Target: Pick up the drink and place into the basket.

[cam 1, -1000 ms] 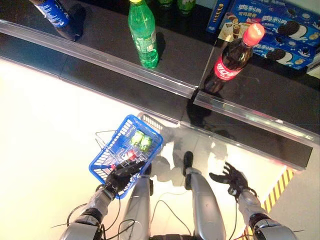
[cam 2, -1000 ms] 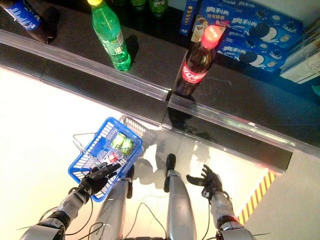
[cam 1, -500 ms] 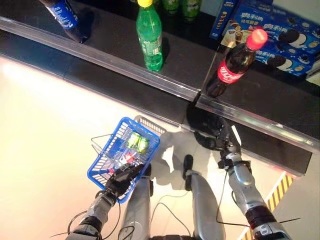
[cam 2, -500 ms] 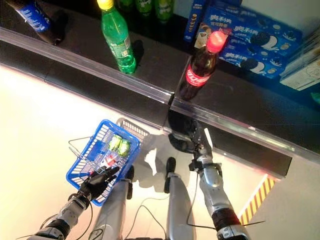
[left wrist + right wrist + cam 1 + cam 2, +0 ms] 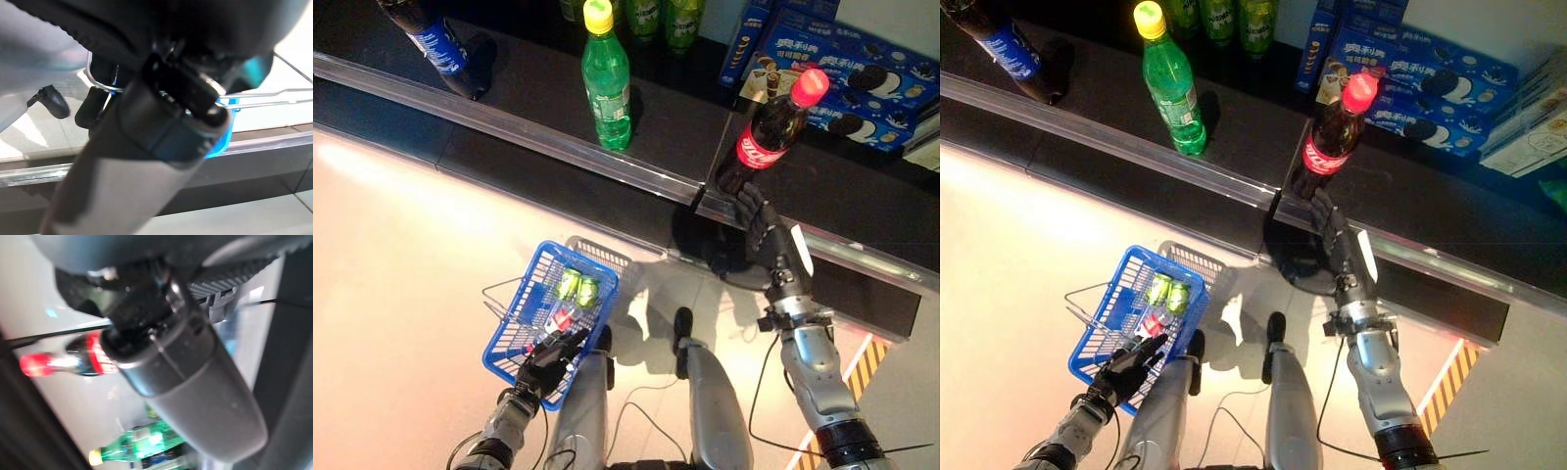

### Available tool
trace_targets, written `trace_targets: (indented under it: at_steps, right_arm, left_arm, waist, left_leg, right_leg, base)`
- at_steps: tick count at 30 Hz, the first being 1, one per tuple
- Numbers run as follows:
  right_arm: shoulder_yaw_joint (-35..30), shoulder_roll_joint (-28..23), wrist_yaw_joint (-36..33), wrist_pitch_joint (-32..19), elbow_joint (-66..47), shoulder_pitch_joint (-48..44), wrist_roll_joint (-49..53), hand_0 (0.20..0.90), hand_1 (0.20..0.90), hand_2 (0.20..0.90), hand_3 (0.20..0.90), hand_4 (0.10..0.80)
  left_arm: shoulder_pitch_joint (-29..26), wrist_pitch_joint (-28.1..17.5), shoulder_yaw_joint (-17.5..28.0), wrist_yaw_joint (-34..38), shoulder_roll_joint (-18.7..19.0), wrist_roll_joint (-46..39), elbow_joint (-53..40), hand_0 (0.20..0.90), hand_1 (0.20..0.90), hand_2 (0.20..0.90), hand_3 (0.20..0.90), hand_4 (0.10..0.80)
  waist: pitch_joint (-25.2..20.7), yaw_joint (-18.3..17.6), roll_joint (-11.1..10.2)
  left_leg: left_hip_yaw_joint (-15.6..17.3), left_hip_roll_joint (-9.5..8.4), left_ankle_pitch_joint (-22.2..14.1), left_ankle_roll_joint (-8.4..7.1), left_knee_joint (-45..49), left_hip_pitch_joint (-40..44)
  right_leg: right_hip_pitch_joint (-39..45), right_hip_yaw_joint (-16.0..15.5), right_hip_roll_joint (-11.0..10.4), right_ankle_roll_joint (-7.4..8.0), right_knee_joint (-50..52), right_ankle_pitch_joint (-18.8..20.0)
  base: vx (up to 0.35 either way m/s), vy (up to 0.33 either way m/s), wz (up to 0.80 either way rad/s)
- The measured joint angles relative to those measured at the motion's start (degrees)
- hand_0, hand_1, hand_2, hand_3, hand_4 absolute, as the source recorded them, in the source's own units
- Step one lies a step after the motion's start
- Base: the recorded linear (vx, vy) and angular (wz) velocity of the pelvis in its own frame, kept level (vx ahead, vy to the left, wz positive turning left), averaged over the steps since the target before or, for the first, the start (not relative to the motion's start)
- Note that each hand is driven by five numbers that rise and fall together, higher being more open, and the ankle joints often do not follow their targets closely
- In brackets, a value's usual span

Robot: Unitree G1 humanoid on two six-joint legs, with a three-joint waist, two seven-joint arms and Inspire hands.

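Observation:
A dark cola bottle (image 5: 771,135) with a red cap and red label stands upright on the black shelf (image 5: 666,117), at its front edge. My right hand (image 5: 759,217) is raised just below the bottle's base with its fingers straight, open and empty. It also shows in the right eye view (image 5: 1337,233). The bottle shows in the right wrist view (image 5: 73,360). My left hand (image 5: 546,360) is shut on the wire handles of the blue basket (image 5: 524,328), which hangs low at the left. Green cans (image 5: 576,286) and a red drink (image 5: 560,318) lie inside it.
A green bottle (image 5: 605,83) stands on the shelf to the left of the cola. A blue-labelled bottle (image 5: 435,44) stands at the far left. Blue biscuit boxes (image 5: 847,73) lie at the back right. A clear rail (image 5: 558,147) runs along the shelf front. Yellow-black tape (image 5: 862,362) marks the floor at right.
My right hand has risen from low at the right up to the shelf edge, just under the cola bottle. The view has shifted a little. The basket hangs as before.

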Motion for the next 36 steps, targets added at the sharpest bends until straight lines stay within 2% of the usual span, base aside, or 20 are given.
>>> trace_targets:
  at_steps: [17, 18, 23, 31, 36]
  right_arm:
    - [-0.8, 0.0, 0.0, -1.0, -3.1, -0.4, 0.0, 0.900, 0.900, 0.900, 0.900, 0.800]
    - [-1.0, 0.0, -0.1, -1.1, -4.9, 0.4, 0.1, 0.900, 0.900, 0.900, 0.900, 0.800]
    - [-2.3, -0.1, -1.3, -1.3, -4.3, 0.0, 0.5, 0.900, 0.900, 0.900, 0.900, 0.800]
    - [-5.0, -0.1, -4.7, -1.3, -4.2, 0.1, 3.2, 0.900, 0.900, 0.900, 0.900, 0.800]
    - [-5.1, -0.1, -4.5, -1.3, -4.2, 2.7, 4.1, 0.900, 0.900, 0.900, 0.900, 0.800]
  left_arm:
    - [0.8, -0.1, -0.2, -0.1, -0.6, 0.0, 1.2, 0.300, 0.300, 0.300, 0.200, 0.100]
    - [2.2, -0.4, 0.0, -0.1, -1.1, -0.1, 1.1, 0.300, 0.300, 0.300, 0.200, 0.100]
    - [2.4, -0.3, -0.1, -0.1, -1.2, 0.0, 1.7, 0.300, 0.300, 0.300, 0.200, 0.100]
    - [2.8, 0.4, 0.0, -0.1, -1.6, 0.2, 1.7, 0.300, 0.300, 0.300, 0.200, 0.100]
    - [5.5, 0.5, 0.4, -0.1, -2.1, 1.1, 1.8, 0.300, 0.300, 0.300, 0.200, 0.100]
  waist:
    - [0.1, -0.4, 0.2]
    - [0.3, -1.1, 0.5]
    - [0.5, -0.9, 1.0]
    - [0.5, -0.4, 1.8]
    - [0.5, 0.6, 2.3]
  left_leg:
    - [0.8, 0.18, 0.0, 0.04, -1.9, 3.4]
    - [1.2, 0.33, -0.1, 0.16, -2.2, 4.5]
    - [1.4, 1.08, -0.2, 0.01, -2.3, 6.1]
    - [1.4, 1.15, -0.4, -0.14, -1.6, 7.7]
    - [1.2, 1.31, -0.9, -0.31, -1.5, 10.8]
  right_leg:
    - [2.7, 0.3, 0.1, 0.10, -1.4, -0.1]
    - [3.7, 0.5, 0.0, 0.18, -1.9, -0.2]
    - [5.4, 0.3, 0.4, -0.04, -2.0, -0.4]
    - [7.3, 0.2, 0.5, -0.16, -1.4, -0.5]
    - [10.3, 0.0, 0.6, -0.21, -1.0, -1.3]
  base:
    - [0.006, 0.000, -0.02]
    - [0.030, -0.009, -0.06]
    - [0.064, -0.034, -0.02]
    - [0.092, -0.013, 0.01]
    - [0.151, -0.005, 0.01]
